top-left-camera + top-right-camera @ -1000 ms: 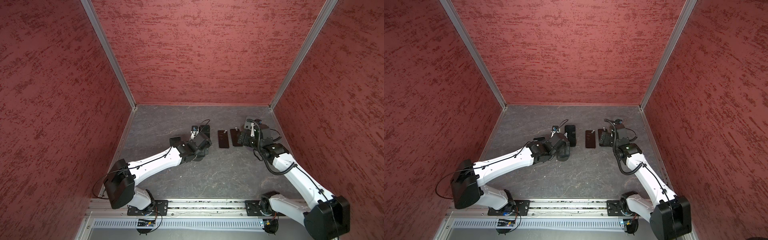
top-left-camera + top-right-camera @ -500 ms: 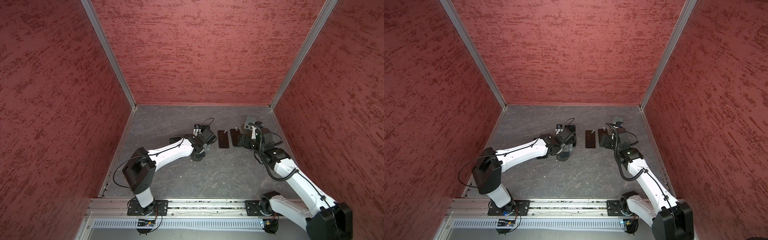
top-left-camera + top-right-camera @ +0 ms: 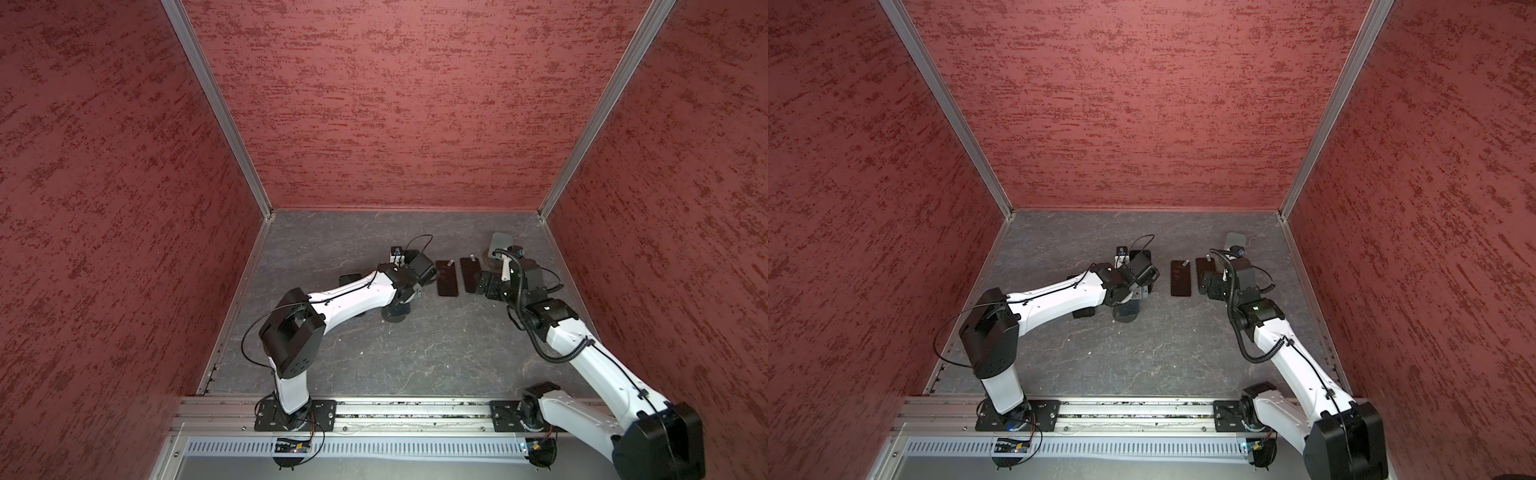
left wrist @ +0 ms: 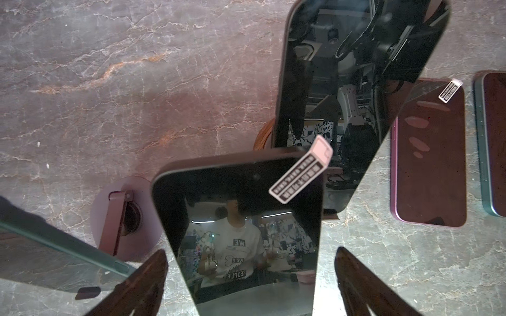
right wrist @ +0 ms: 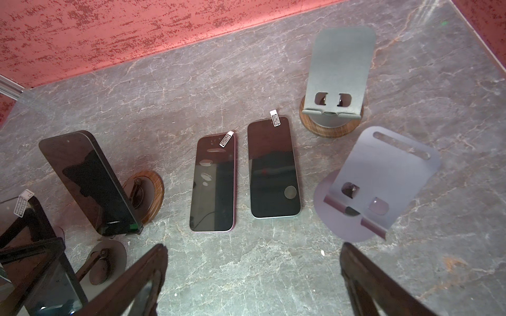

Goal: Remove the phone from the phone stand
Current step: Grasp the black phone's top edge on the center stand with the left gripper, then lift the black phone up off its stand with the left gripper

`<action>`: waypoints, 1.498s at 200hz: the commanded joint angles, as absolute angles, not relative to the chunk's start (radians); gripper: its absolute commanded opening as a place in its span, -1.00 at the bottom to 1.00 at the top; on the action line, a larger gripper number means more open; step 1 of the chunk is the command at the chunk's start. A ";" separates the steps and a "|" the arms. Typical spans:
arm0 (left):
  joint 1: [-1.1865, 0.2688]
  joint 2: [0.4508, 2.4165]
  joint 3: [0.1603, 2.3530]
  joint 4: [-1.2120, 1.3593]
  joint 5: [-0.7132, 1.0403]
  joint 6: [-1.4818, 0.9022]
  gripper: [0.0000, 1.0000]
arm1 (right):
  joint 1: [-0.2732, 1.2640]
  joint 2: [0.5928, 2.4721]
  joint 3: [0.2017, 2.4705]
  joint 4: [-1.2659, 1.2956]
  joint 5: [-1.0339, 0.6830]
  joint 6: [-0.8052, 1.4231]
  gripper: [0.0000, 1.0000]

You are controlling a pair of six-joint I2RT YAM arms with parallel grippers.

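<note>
1. Closest in, from the left wrist: the left gripper (image 4: 250,254) has its jaws spread wide, one dark finger on each side of the phone (image 4: 238,197). There's a gap on both sides, so nothing is pinched yet.
2. The phone leans back on its stand (image 4: 115,219). It's glossy black glass with rounded corners and slick edges, and a pinkish peel tab (image 4: 301,172) sticks off one top corner. I'd close square on the long edges and stay off that tab.
3. The stand is matte grey with a round base and a hinged arm, and it looks light. I'd guess lifting up along the lean beats pulling straight out, or the base drags along. Its bottom lip is hidden.
4. Just behind is a taller black phone (image 4: 342,82) on a wood-based stand (image 4: 262,134) — easy to bump.
5. Farther off, two flat phones (image 4: 430,158) lie side by side on the grey marbled table (image 4: 137,82).
6. The right gripper (image 5: 253,246) is spread too and holds nothing, hanging near two bare sheet-metal stands (image 5: 339,63).
</note>
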State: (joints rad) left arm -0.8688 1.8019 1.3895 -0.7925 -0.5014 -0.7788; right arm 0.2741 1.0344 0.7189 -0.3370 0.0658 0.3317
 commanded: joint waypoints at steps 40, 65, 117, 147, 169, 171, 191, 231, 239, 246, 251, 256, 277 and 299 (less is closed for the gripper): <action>-0.859 1.830 1.397 -0.793 -0.520 -0.802 0.77 | 0.279 1.049 0.702 -0.295 0.030 0.322 0.98; -0.852 1.836 1.402 -0.795 -0.514 -0.804 0.67 | 0.279 1.055 0.707 -0.295 0.023 0.322 0.98; -0.850 1.830 1.400 -0.786 -0.517 -0.796 0.47 | 0.279 1.063 0.708 -0.296 0.017 0.327 0.98; -0.850 1.818 1.384 -0.767 -0.515 -0.783 0.36 | 0.279 1.068 0.710 -0.298 0.014 0.328 0.98; -0.850 1.802 1.373 -0.760 -0.519 -0.775 0.32 | 0.279 1.068 0.710 -0.298 0.012 0.330 0.98; -0.851 1.799 1.372 -0.760 -0.519 -0.775 0.32 | 0.278 1.068 0.710 -0.298 0.012 0.330 0.98; -0.854 1.780 1.362 -0.756 -0.529 -0.767 0.31 | 0.278 1.071 0.711 -0.298 0.011 0.331 0.98; -0.868 1.743 1.360 -0.771 -0.554 -0.749 0.30 | 0.279 1.087 0.713 -0.301 0.008 0.334 0.98; -0.868 1.737 1.362 -0.777 -0.555 -0.748 0.30 | 0.278 1.093 0.713 -0.299 0.010 0.334 0.98; -0.869 1.731 1.362 -0.782 -0.556 -0.747 0.30 | 0.279 1.098 0.714 -0.300 0.010 0.335 0.98; -0.871 1.728 1.362 -0.783 -0.557 -0.746 0.30 | 0.279 1.101 0.716 -0.301 0.009 0.336 0.98; -0.872 1.723 1.361 -0.785 -0.559 -0.745 0.29 | 0.279 1.104 0.715 -0.301 0.009 0.336 0.98; -0.877 1.703 1.358 -0.789 -0.570 -0.737 0.28 | 0.279 1.114 0.716 -0.295 0.004 0.337 0.98; -0.882 1.690 1.361 -0.800 -0.574 -0.726 0.26 | 0.278 1.127 0.716 -0.291 0.002 0.345 0.98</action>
